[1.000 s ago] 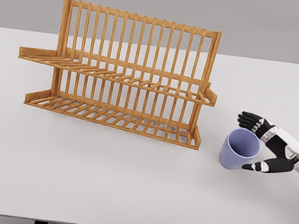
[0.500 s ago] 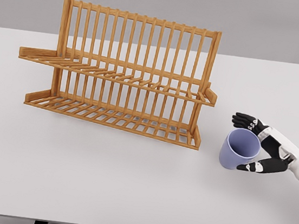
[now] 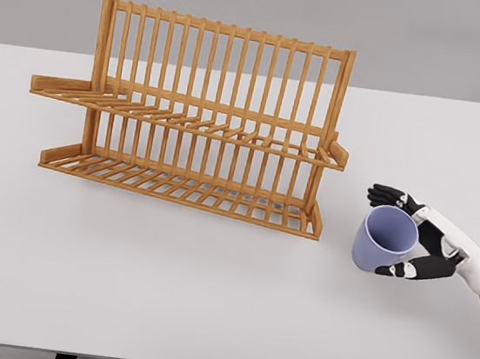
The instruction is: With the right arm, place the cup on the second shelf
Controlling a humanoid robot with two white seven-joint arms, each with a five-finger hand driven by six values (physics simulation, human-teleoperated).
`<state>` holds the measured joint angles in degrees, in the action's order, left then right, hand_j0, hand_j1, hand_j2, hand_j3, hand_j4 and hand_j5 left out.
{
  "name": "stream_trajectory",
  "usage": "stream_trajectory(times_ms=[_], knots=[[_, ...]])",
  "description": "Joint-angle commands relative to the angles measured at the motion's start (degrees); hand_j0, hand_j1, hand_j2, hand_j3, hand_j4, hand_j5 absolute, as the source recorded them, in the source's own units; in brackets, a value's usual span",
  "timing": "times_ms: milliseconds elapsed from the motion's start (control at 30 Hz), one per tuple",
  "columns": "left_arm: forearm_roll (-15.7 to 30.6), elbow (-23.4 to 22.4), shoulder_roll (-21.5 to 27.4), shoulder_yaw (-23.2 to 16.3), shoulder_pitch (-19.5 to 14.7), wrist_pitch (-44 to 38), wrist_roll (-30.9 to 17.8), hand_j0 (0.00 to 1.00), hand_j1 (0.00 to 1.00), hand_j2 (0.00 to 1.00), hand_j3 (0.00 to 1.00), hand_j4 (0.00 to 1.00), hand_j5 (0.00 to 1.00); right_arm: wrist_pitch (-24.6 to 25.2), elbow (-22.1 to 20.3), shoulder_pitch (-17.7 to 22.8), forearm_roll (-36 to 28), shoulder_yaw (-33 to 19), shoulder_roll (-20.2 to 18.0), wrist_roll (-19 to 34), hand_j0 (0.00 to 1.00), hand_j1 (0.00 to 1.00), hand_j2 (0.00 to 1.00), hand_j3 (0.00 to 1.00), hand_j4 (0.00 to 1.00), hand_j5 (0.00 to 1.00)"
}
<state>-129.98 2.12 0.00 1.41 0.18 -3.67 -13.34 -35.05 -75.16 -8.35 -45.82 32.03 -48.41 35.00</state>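
Head view: white desk (image 3: 165,293) under a grey backdrop, carrying a wooden two-tier dish rack (image 3: 194,121) left of centre. Rack built of slatted shelves, lower shelf (image 3: 177,191) resting on the desk, second shelf (image 3: 186,122) above it, tall vertical bars rising behind both. Nothing on either shelf.

Right of the rack, just off its lower right corner but not touching it: lavender cup (image 3: 383,238), tilted so the open mouth faces up and toward the right, base low on the desk side. Cup not yet on any shelf.

Right robot hand (image 3: 410,237) coming in from the right edge on a white forearm, black fingers (image 3: 384,195) spread around the cup mouth, upper fingers arched over the far rim, thumb (image 3: 404,270) reaching under the near rim. Fingers parted, bracketing the cup; cannot tell whether touching the rim. No firm clamp visible.
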Motion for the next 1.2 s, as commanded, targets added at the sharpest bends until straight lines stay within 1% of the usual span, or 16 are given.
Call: stream_trajectory(times_ms=[0,100,133,167,200,233,267,333,633,733,867,1000,1167], knots=[[-0.02,-0.01,0.0,-0.01,0.0,-0.02,-0.02,1.0,1.0,1.0,1.0,1.0,1.0,0.05,0.1,0.0,-0.32,-0.04,0.07,0.0,1.0,1.0,1.0,1.0,1.0,1.0],[-0.02,-0.01,0.0,-0.01,0.0,-0.02,-0.02,1.0,1.0,1.0,1.0,1.0,1.0,0.05,0.1,-0.17,-0.23,-0.04,0.07,0.0,1.0,1.0,1.0,1.0,1.0,1.0],[-0.02,-0.01,0.0,-0.01,0.0,-0.02,-0.02,1.0,1.0,1.0,1.0,1.0,1.0,0.05,0.1,0.0,-0.23,-0.04,0.07,0.0,0.94,0.94,0.94,0.94,0.94,0.94],[-0.02,-0.01,0.0,-0.01,0.0,-0.02,-0.02,1.0,1.0,1.0,1.0,1.0,1.0,0.05,0.1,0.0,-0.14,-0.04,0.07,0.0,0.82,0.82,0.82,0.82,0.82,0.82],[-0.02,-0.01,0.0,-0.01,0.0,-0.02,-0.02,1.0,1.0,1.0,1.0,1.0,1.0,0.05,0.1,-0.17,-0.06,-0.04,0.07,0.0,0.81,0.81,0.81,0.81,0.81,0.81],[-0.02,-0.01,0.0,-0.01,0.0,-0.02,-0.02,1.0,1.0,1.0,1.0,1.0,1.0,0.05,0.1,0.0,-0.06,-0.04,-0.02,0.0,0.76,0.76,0.76,0.76,0.76,0.76],[-0.02,-0.01,0.0,-0.01,0.0,-0.02,-0.02,1.0,1.0,1.0,1.0,1.0,1.0,0.05,0.1,0.0,-0.06,-0.04,-0.02,0.0,0.75,0.75,0.75,0.75,0.75,0.75],[-0.02,-0.01,0.0,-0.01,0.0,-0.02,-0.02,1.0,1.0,1.0,1.0,1.0,1.0,0.05,0.1,-0.18,-0.06,-0.04,-0.02,0.0,0.71,0.71,0.71,0.71,0.71,0.71],[-0.02,-0.01,0.0,-0.01,0.0,-0.02,-0.02,1.0,1.0,1.0,1.0,1.0,1.0,0.05,-0.16,-0.44,-0.06,-0.48,-0.37,0.0,0.65,0.65,0.65,0.65,0.65,0.65],[-0.02,-0.01,0.0,-0.01,0.0,-0.02,-0.02,1.0,1.0,1.0,1.0,1.0,1.0,0.05,-0.34,-0.88,-0.06,-0.48,-0.28,0.0,0.65,0.65,0.65,0.65,0.65,0.65],[-0.02,-0.01,0.0,-0.01,0.0,-0.02,-0.02,1.0,1.0,1.0,1.0,1.0,1.0,0.05,-0.34,-1.49,0.03,-0.66,-0.11,0.0,0.62,0.62,0.62,0.62,0.62,0.62],[-0.02,-0.01,0.0,-0.01,0.0,-0.02,-0.02,1.0,1.0,1.0,1.0,1.0,1.0,0.05,-0.43,-1.85,0.03,-0.83,-0.37,0.0,0.62,0.62,0.62,0.62,0.62,0.62],[-0.02,-0.01,0.0,-0.01,0.0,-0.02,-0.02,1.0,1.0,1.0,1.0,1.0,1.0,0.05,-0.95,-1.76,0.03,-2.77,-0.72,0.0,0.62,0.62,0.62,0.62,0.62,0.62]])
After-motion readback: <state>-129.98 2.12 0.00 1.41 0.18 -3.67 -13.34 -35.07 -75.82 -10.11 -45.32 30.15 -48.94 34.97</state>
